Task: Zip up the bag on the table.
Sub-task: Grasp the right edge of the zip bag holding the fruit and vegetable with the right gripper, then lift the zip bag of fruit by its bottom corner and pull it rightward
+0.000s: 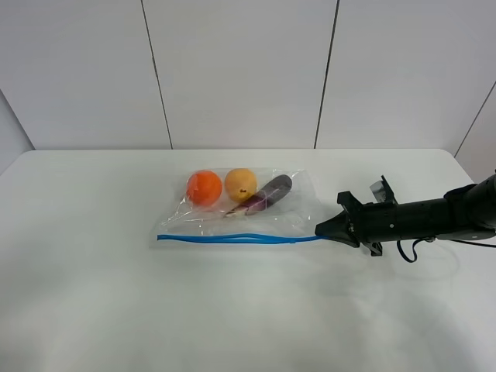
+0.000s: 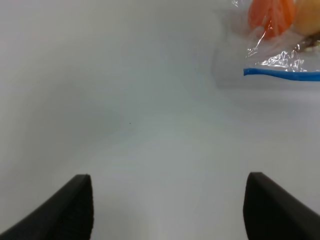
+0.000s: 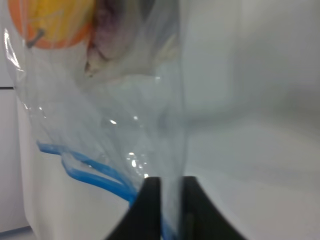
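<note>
The clear bag lies flat in the middle of the white table, with an orange, a yellow fruit and a purple eggplant showing through. Its blue zipper strip runs along the near edge and looks wavy. My right gripper reaches in from the right and is shut on the right end of that strip; in the right wrist view the fingers pinch the bag's plastic. My left gripper is open over bare table, well off the bag's left corner. The left arm is outside the exterior high view.
White wall panels stand behind the table's far edge. Bare tabletop surrounds the bag on all sides. The right arm's cable hangs near the table's right side.
</note>
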Action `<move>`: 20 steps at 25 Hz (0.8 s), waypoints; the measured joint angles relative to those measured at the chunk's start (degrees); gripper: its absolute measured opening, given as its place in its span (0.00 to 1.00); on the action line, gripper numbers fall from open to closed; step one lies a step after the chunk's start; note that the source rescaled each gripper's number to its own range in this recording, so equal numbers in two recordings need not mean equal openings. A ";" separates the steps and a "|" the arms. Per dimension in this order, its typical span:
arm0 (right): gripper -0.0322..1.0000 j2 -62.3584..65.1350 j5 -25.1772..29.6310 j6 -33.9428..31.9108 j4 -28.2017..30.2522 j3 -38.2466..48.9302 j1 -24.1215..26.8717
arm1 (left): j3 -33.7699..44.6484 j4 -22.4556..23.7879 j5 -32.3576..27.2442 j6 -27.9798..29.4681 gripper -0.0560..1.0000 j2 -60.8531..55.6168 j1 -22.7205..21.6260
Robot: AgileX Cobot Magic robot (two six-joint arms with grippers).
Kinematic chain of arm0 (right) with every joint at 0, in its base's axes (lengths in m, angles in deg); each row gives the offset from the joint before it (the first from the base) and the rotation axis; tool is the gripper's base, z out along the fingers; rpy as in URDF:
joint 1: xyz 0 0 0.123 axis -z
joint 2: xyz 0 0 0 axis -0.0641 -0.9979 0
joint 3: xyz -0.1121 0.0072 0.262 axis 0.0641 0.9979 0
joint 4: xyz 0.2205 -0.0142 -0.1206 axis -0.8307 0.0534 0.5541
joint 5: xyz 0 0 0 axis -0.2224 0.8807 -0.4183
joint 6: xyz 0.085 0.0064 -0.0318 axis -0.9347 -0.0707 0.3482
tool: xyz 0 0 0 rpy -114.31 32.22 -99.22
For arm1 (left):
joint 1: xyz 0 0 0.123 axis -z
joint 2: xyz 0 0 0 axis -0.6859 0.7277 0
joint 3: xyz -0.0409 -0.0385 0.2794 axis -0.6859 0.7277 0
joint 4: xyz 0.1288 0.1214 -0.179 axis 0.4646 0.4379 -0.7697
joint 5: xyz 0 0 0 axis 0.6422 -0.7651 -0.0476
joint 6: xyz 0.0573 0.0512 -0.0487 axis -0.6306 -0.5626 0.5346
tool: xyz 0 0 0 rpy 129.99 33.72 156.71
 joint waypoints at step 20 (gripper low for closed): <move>0.03 0.00 0.53 0.83 0.88 0.00 0.00 | -0.98 -22.12 1.13 -35.27 1.00 3.23 0.00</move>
